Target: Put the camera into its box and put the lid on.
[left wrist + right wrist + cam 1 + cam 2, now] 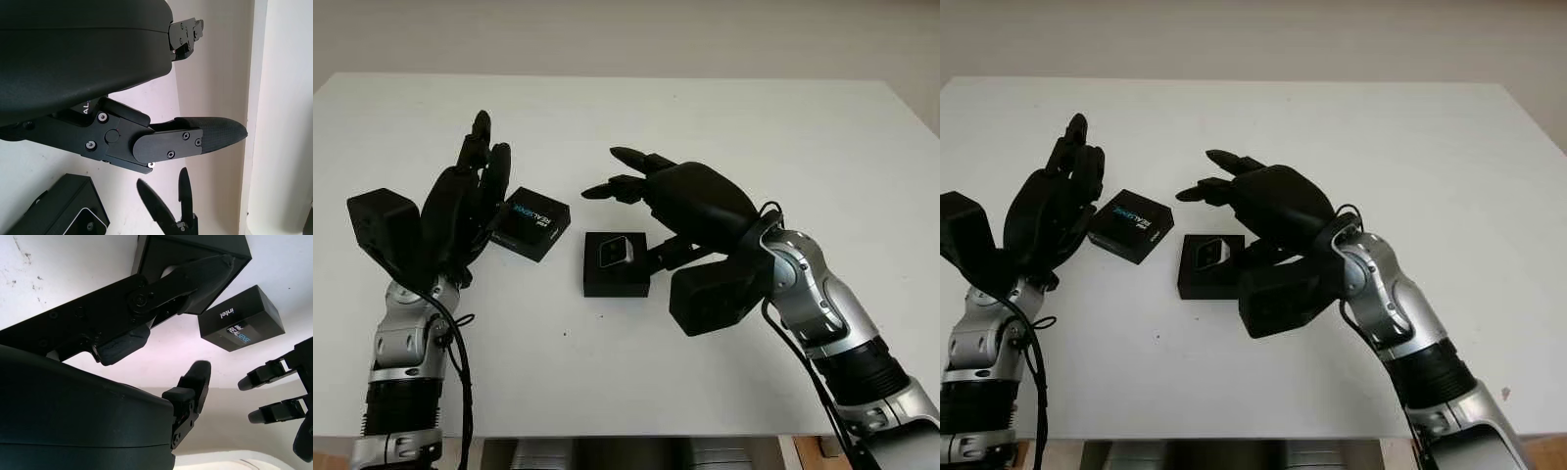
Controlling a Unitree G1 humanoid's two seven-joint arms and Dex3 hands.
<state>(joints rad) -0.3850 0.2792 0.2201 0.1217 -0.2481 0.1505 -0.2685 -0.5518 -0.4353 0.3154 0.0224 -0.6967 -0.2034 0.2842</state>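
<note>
White table point(724, 117) fills the scene, with a pale wall behind its far edge.

An open black box point(617, 264) sits near the middle of the table. The camera point(615, 252) lies inside it, a small pale thing with a dark face looking up. It sits toward the far end of the box. Its exact shape is hard to make out.

The right hand point(651, 186) hovers over the box's right side and far edge. It is open and holds nothing. Its fingers point left, toward the other hand. The thumb below it hides part of the box's right edge. In the right wrist view, one finger point(195, 279) crosses in front of the box point(195, 249), so much of the box is covered.

The lid point(534, 224) lies on the table just left of the box, apart from it. It is black with blue and white letters on top. It is turned at a slant to the box.

The left hand point(475, 191) is beside the lid, on its left, and hides the lid's near left corner. It is open with fingers pointing up and away. I cannot tell if it touches the lid.
</note>
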